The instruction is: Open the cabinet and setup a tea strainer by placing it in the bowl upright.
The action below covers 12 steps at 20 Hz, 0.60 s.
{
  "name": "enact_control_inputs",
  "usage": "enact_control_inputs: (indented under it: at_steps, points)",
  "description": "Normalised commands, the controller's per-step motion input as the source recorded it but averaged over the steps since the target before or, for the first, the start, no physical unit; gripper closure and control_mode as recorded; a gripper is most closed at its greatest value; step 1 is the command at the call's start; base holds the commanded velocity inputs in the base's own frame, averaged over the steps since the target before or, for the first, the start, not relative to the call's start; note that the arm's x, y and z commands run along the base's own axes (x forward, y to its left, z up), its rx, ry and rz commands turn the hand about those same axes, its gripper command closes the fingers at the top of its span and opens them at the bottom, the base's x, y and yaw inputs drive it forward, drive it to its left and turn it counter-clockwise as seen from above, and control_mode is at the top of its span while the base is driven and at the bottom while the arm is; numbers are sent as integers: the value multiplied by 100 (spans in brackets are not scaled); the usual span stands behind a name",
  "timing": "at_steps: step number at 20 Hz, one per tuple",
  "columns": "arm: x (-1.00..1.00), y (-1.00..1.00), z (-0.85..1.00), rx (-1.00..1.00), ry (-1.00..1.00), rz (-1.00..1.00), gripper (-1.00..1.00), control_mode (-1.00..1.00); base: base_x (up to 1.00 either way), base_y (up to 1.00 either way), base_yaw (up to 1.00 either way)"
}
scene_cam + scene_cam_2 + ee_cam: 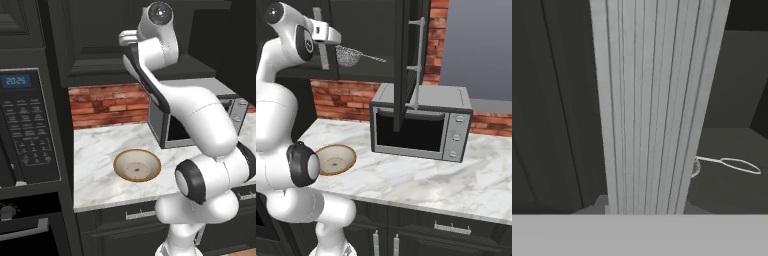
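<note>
Even, dim rendered light; hand view blurred.

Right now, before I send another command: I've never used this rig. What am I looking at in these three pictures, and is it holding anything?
The white jointed machine is a robot arm on a base that drives. Two pictures come from cameras on that base, behind the arm to its left and to its right. The third looks out from the hand itself.

On the marble counter sit a tan-rimmed bowl, empty, and a silver toaster oven.

Above, the cabinet has its right door swung open, and the tea strainer rests inside.

The pincer is up at the left door's silver bar handle, which looms large in the hand view. I cannot tell whether it has closed on it. The strainer is not held.
</note>
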Motion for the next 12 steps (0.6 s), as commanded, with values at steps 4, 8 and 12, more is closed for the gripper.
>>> enact_control_inputs:
  at_steps: [4, 8, 12]
  points:
    - [-42, 32, 0, -1, 4, -17, 100, -100, 0, 0, 0]
    - [-69, 29, 0, -2, 19, -18, 100, -100, 0, 0, 0]
    - [-99, 64, 0, -6, 13, -23, 100, -100, 0, 0, 0]
